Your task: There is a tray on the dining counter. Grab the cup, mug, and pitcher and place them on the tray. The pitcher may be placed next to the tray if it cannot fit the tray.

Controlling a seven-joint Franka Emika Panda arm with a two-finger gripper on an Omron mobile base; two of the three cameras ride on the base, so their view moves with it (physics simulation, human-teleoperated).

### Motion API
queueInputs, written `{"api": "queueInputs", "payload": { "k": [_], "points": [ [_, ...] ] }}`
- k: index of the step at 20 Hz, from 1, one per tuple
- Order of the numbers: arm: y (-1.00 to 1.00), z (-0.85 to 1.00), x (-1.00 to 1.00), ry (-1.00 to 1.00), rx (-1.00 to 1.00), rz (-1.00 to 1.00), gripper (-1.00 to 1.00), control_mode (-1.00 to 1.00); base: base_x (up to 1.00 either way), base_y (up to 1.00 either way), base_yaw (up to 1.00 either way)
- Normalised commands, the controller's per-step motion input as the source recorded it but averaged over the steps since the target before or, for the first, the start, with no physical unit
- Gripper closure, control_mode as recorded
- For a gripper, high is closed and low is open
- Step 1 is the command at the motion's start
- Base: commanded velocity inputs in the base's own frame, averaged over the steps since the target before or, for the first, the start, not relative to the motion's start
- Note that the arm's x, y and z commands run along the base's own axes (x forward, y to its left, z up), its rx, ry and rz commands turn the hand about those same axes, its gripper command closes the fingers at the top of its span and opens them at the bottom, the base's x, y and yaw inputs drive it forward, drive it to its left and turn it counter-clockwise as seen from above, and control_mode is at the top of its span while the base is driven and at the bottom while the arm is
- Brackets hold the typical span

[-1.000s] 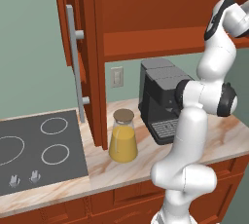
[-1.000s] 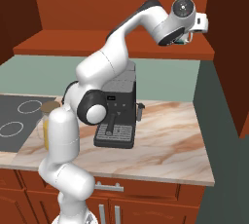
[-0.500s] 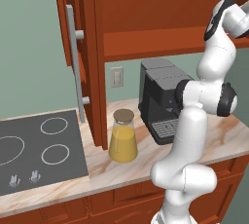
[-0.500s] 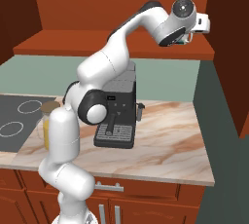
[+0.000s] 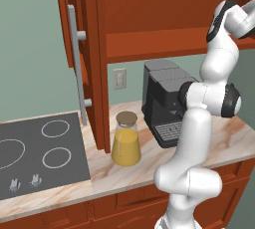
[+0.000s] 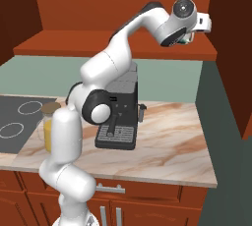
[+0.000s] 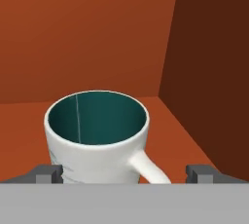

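In the left base view, the white arm is reaching up from the lower right into the open wooden cabinet (image 5: 149,19) above the worktop (image 5: 234,141), and its gripper (image 5: 247,11) is sitting at the far upper right edge; how the fingers are standing cannot be told from here. One pitcher (image 5: 126,139) is standing upright on the worktop, its long axis vertical, cork lid on top, orange-yellow liquid inside. It is sitting just right of the stovetop (image 5: 35,151) and left of the one black coffee machine (image 5: 164,101). The open cabinet door (image 5: 79,58) is hanging above and just left of the pitcher.

In the right base view, the arm is arching up from the lower left, with the gripper (image 6: 189,37) pushing in over the cabinet shelf (image 6: 113,48) at the upper right. The pitcher (image 6: 47,127) is partly showing behind the arm, left of the coffee machine (image 6: 122,109).

In the hand view, one mug (image 7: 97,138) is standing upright on the shelf floor, near the inner corner of the cabinet. Its teal mouth is facing up and its white handle is pointing toward the camera and to the right. The two fingers (image 7: 48,173) are standing spread wide apart, released, one on each side of the mug, gripping nothing.
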Motion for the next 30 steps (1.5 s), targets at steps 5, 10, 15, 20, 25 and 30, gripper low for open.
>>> {"api": "queueInputs", "payload": {
  "k": [5, 10, 15, 20, 25, 30],
  "points": [
    [0.01, 0.0, 0.0, 0.0, 0.0, 0.02, -1.0, -1.0, 0.0, 0.0, 0.0],
    [0.07, -0.01, 0.0, 0.0, 0.0, 0.03, -1.0, -1.0, 0.0, 0.0, 0.0],
    [0.17, -0.02, 0.0, 0.01, 0.0, 0.06, -1.0, -1.0, 0.0, 0.0, 0.0],
    [0.14, 0.0, 0.0, 0.05, 0.0, 0.08, -1.0, -1.0, 0.0, 0.0, 0.0],
    [0.06, 0.0, 0.01, 0.05, 0.0, 0.03, -1.0, -1.0, 0.0, 0.0, 0.0],
    [0.02, 0.0, 0.05, 0.03, 0.0, 0.0, -1.0, -1.0, 0.0, 0.0, 0.0]
  ]
}}
